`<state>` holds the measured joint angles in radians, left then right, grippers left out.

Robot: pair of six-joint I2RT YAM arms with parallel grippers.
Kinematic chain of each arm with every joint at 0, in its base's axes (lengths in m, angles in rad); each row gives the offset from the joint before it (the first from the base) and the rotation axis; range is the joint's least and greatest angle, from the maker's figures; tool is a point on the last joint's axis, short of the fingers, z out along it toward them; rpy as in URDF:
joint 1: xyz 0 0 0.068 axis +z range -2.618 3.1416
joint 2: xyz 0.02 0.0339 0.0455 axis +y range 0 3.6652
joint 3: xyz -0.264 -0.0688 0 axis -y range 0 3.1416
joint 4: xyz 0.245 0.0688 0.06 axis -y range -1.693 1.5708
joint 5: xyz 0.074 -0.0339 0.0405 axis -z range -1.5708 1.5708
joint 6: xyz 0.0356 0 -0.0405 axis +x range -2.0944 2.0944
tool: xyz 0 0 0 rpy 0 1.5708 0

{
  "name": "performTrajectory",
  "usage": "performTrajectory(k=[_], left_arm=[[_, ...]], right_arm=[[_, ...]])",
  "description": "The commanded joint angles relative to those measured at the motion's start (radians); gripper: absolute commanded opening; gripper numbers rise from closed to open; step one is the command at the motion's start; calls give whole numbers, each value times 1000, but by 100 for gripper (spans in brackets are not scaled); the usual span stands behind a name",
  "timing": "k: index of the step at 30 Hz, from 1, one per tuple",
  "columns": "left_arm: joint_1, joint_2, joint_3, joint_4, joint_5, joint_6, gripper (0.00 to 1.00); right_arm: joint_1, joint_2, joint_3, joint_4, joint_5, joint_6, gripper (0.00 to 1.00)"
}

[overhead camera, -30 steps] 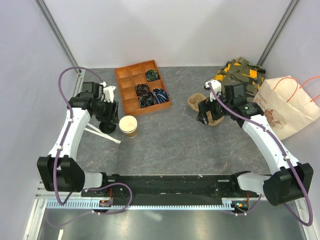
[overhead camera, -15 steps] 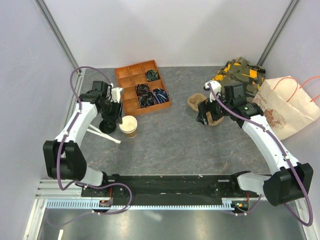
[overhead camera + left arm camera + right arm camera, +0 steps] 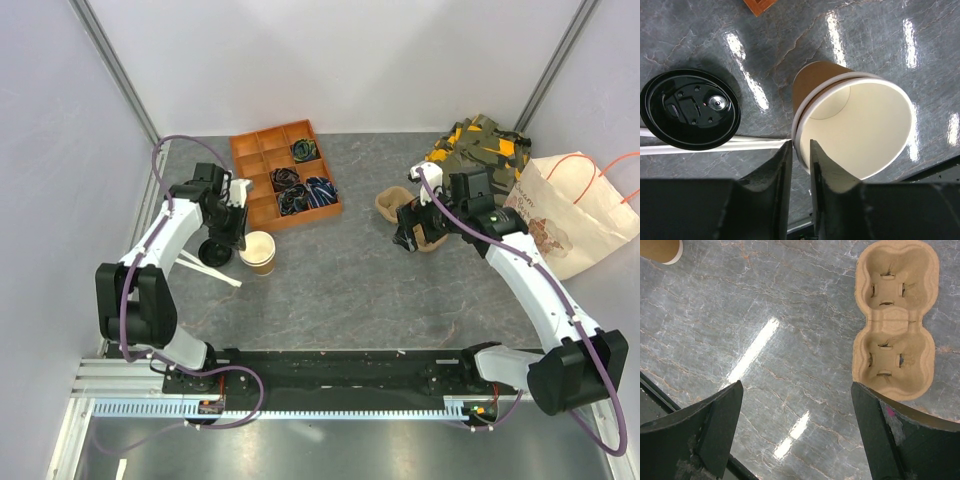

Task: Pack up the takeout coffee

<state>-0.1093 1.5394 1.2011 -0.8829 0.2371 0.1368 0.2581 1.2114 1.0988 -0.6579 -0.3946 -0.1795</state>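
A tan paper cup (image 3: 257, 251) with no lid and a cream inside stands at the left; it also shows in the left wrist view (image 3: 855, 130). A round black lid (image 3: 690, 109) lies flat on the table beside it (image 3: 212, 254). No lidded cup is in view. My left gripper (image 3: 799, 150) straddles the cup's near rim, one finger inside and one outside, closing on the wall (image 3: 238, 238). The brown pulp carrier (image 3: 895, 320) lies with both pockets bare (image 3: 393, 205). My right gripper (image 3: 795, 430) is wide open and empty, hovering beside the carrier (image 3: 408, 232).
A white stick (image 3: 715, 146) lies under the lid's edge. An orange compartment tray (image 3: 262, 178) with dark bundles sits at the back left. A camouflage cloth (image 3: 475, 145) and a paper bag (image 3: 575, 215) are at the back right.
My left gripper has moved from above the black lid rightward to the cup's rim. The cup, the lid and the right arm have stayed put.
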Motion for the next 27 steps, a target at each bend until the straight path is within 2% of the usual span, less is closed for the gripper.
performTrajectory(k=[1, 10, 24, 27], left_arm=[[-6, 14, 35, 24, 4, -34, 24], [-7, 4, 84, -31, 5, -37, 11], [-23, 7, 57, -27, -44, -17, 12], [-32, 4, 52, -21, -59, -16, 15]], right_arm=[[4, -27, -7, 27, -9, -3, 98], [4, -21, -11, 32, -16, -3, 98], [3, -23, -14, 29, -29, -8, 98], [4, -27, -20, 29, -29, -9, 98]])
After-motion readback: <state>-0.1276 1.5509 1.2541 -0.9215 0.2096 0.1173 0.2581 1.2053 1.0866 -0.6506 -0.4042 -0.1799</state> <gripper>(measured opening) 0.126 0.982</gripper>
